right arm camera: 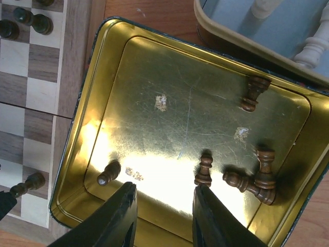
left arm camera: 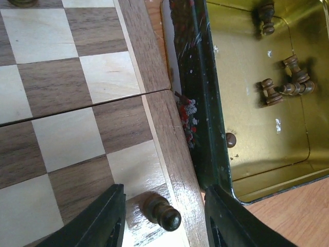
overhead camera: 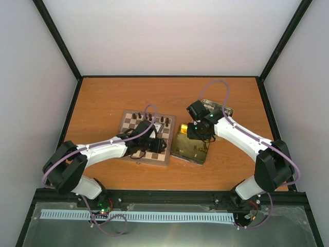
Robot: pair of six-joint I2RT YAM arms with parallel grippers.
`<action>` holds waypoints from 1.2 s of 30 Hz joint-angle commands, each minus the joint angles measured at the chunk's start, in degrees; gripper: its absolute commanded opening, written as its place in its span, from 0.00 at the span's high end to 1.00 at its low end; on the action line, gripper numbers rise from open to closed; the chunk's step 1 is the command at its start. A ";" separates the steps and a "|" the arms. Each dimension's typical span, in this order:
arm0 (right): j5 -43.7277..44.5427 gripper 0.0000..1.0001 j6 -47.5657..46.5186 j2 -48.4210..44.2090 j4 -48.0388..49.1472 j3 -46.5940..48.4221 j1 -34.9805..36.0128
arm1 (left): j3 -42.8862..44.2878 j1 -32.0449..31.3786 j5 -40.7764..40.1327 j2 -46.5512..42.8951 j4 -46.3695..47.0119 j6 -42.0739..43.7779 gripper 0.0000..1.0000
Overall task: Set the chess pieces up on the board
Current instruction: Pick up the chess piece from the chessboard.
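Note:
The board [left arm camera: 56, 87] has dark and cream checks; in the top view the board [overhead camera: 134, 125] carries a row of dark chess pieces [overhead camera: 141, 118] on its far side. My left gripper [left arm camera: 164, 216] is open at the board's right edge, one jaw on each side of an upright dark pawn [left arm camera: 161, 211], with a gap on both sides. My right gripper [right arm camera: 164, 206] hangs open over the gold-lined tin [right arm camera: 77, 170], nothing between its jaws. Several dark pieces lie in the tin: one [right arm camera: 109, 173] left of the jaws, one [right arm camera: 205, 171] just beyond the right jaw.
The tin [overhead camera: 187, 154] lies against the board's right side. A second shallow container [right arm camera: 221, 36] with white pieces [right arm camera: 310, 49] sits behind it. More dark pieces [right arm camera: 259, 177] cluster in the tin's right corner. Black frame rails edge the table.

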 commanded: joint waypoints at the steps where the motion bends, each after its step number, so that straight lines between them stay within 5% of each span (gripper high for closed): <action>1: 0.11 0.69 -0.82 -1.96 2.91 -1.75 -1.32 | 3.29 -0.77 1.22 2.07 -2.55 2.11 0.57; 16: -1.41 0.69 -1.76 -2.19 5.10 -3.65 -2.54 | 7.58 -0.72 -1.03 5.01 -10.12 2.79 0.87; 21: -2.15 0.69 -1.46 -2.30 5.78 -4.13 -2.55 | 8.62 -0.70 -8.45 3.65 -12.30 1.79 0.97; 36: -3.04 0.69 2.71 -8.96 11.39 -10.64 -2.64 | 10.78 15.30 -23.16 0.43 -9.03 -2.26 0.98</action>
